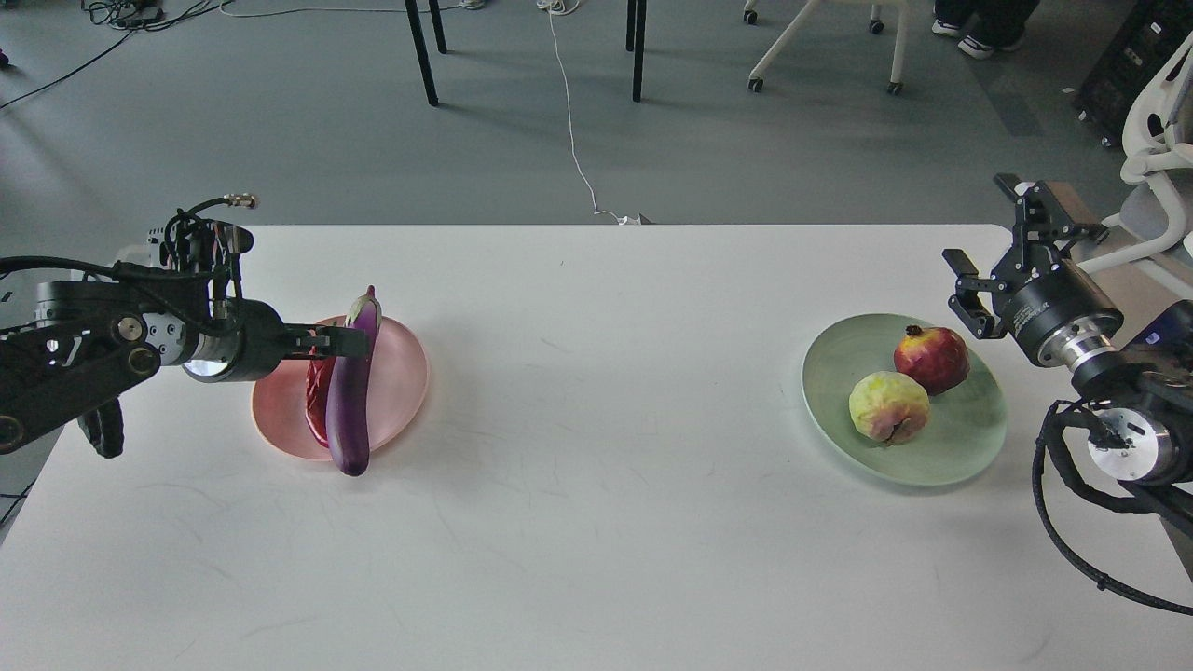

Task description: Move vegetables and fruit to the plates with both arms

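Note:
The purple eggplant lies lengthways across the pale pink plate at the table's left, its lower tip past the plate's front rim. My left gripper comes in from the left and is open beside the eggplant's upper part. The red chili pepper lies on the pink plate, partly hidden behind the eggplant. The mint green plate at the right holds the dark-red pomegranate and the yellow-green fruit. My right gripper is open and empty, up beside that plate's far right rim.
The white table spreads between the two plates. Beyond its far edge are chair legs, a white cable on the floor and an office chair at the far right.

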`<act>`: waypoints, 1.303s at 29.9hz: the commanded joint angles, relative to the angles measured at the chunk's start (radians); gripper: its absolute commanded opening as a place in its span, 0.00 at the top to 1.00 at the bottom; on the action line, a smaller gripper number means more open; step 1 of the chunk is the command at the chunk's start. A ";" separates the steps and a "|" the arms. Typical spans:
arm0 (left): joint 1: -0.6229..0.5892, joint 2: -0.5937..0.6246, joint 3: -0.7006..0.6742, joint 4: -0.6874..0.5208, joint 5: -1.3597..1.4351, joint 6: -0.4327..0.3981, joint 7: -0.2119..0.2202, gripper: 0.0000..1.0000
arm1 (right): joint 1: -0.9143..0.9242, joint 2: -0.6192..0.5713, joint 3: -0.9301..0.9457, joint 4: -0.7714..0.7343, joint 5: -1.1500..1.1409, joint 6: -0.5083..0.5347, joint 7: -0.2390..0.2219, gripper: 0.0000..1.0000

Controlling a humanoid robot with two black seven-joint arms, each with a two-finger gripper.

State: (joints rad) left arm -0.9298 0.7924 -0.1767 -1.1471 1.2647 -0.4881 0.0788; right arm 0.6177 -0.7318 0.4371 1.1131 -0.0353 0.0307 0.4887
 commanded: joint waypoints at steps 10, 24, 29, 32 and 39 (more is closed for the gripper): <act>0.130 -0.076 -0.362 0.001 -0.494 0.190 -0.192 0.00 | 0.007 0.015 0.015 -0.007 -0.002 -0.023 0.000 0.01; 0.480 -0.360 -0.716 0.041 -0.726 0.240 -0.564 0.00 | 0.050 0.077 0.014 -0.035 -0.002 -0.006 0.000 0.01; 0.519 -0.415 -0.817 0.154 -0.729 0.053 -0.489 0.00 | 0.046 0.078 0.015 -0.033 0.000 0.017 0.000 0.01; 0.519 -0.441 -0.859 0.204 -0.740 0.046 -0.441 0.00 | 0.039 0.081 0.011 -0.033 -0.002 0.038 0.000 0.01; 0.519 -0.438 -0.866 0.213 -0.743 0.037 -0.430 0.00 | 0.034 0.114 0.012 -0.022 -0.002 0.035 0.000 0.01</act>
State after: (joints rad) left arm -0.4113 0.3517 -1.0424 -0.9360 0.5222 -0.4498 -0.3522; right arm 0.6539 -0.6231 0.4460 1.0855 -0.0366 0.0680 0.4887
